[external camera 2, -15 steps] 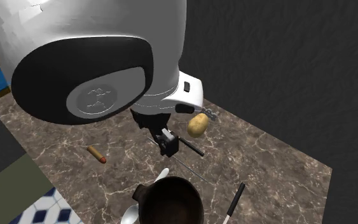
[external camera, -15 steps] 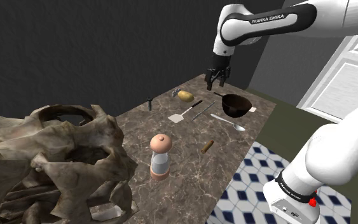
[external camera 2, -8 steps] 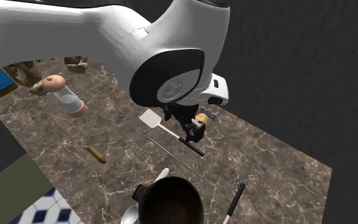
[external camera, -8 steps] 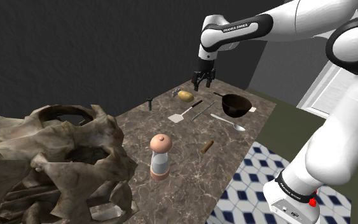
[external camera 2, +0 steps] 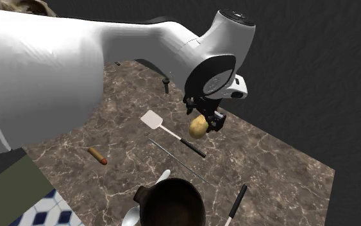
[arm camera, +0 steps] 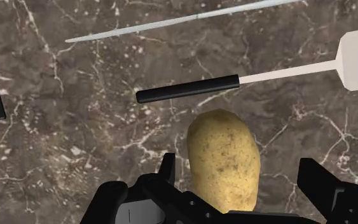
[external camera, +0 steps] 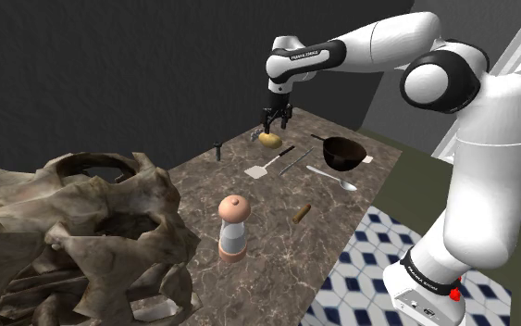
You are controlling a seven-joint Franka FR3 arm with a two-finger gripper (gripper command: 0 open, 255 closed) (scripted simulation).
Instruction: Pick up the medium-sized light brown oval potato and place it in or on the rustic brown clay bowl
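Hovering over the potato, light brown and oval. It lies on the dark marbled counter, just above the middle of the shoulder view, near the counter's far edge. My gripper is spread wide, one black finger to each side of the potato. In the wrist view neither finger touches it, and the gap is larger on one side. Nothing is held. Just beside the potato lies a spatula with a black handle and a white blade. A thin metal rod lies past the spatula. The dark brown bowl sits right of the potato in the shoulder view, well apart from it. A spoon lies below the bowl in that frame.
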